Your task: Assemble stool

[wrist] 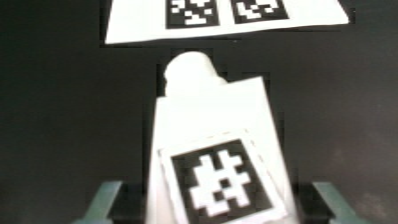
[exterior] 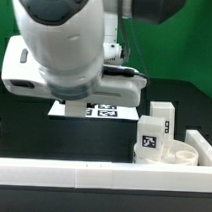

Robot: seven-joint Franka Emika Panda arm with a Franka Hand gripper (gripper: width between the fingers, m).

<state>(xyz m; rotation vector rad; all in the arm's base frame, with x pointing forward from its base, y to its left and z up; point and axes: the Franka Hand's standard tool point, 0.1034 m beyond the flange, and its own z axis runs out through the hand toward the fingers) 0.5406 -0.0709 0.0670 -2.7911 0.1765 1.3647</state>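
In the wrist view a white stool leg [wrist: 214,120] shows against the black table, with a black-and-white tag on the end nearest the camera. My gripper [wrist: 222,198] is closed on that tagged end. One finger [wrist: 112,200] stands on each side, pressed against the leg. In the exterior view the arm's white body [exterior: 67,42] hides the gripper and most of this leg. Two more tagged legs [exterior: 151,138] [exterior: 163,115] stand upright at the exterior view's right. The round seat disc [exterior: 178,154] lies under them.
The marker board [exterior: 99,111] lies on the table behind the arm and also shows in the wrist view [wrist: 222,18], beyond the leg's far tip. A long white border rail [exterior: 91,174] runs along the front and turns back at the right corner [exterior: 204,148] round the seat.
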